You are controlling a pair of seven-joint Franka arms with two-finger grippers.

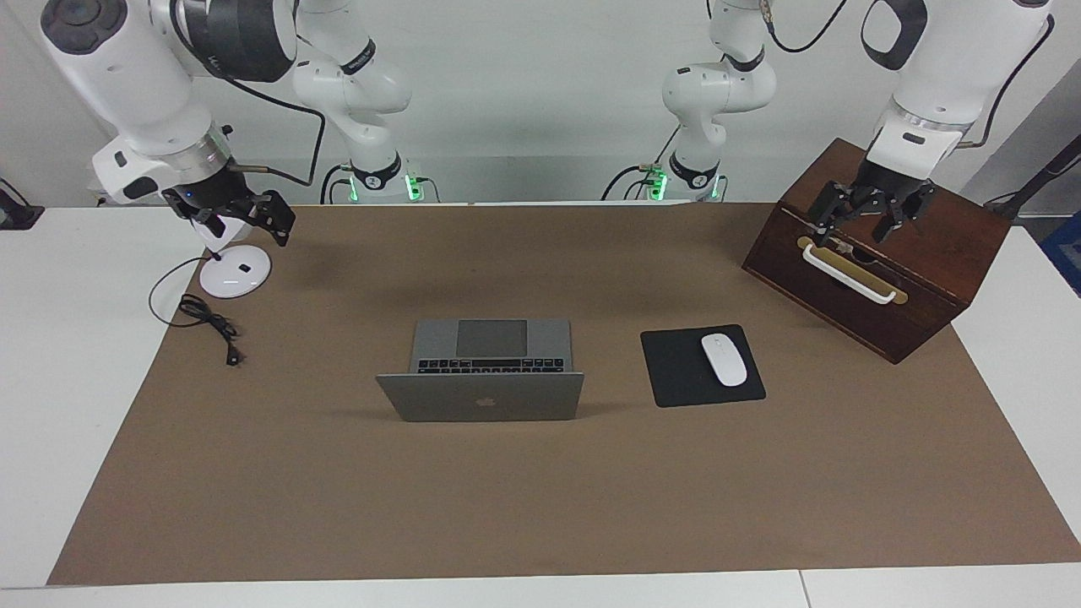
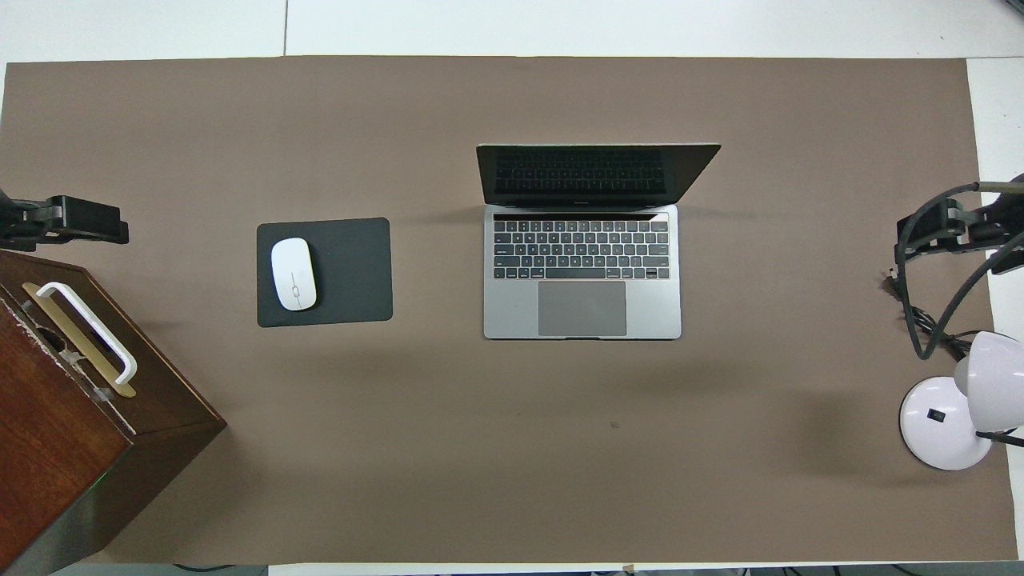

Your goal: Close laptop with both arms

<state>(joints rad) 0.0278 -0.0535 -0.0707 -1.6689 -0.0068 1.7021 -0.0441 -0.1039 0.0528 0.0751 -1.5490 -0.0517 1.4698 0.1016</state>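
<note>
The silver-grey laptop (image 1: 481, 397) stands open in the middle of the brown mat, its lid upright with the logo facing away from the robots. In the overhead view its dark screen and keyboard (image 2: 582, 250) face the robots. My left gripper (image 1: 866, 221) hangs open and empty over the wooden box, well away from the laptop; it also shows in the overhead view (image 2: 80, 222). My right gripper (image 1: 245, 221) hangs open and empty over the lamp at the right arm's end of the table; it also shows in the overhead view (image 2: 944, 228). Both arms wait.
A black mouse pad (image 1: 676, 371) with a white mouse (image 1: 725, 360) lies beside the laptop toward the left arm's end. A dark wooden box (image 1: 946, 253) with a white handle stands under the left gripper. A white desk lamp (image 1: 235, 272) and black cable (image 1: 211, 325) sit under the right gripper.
</note>
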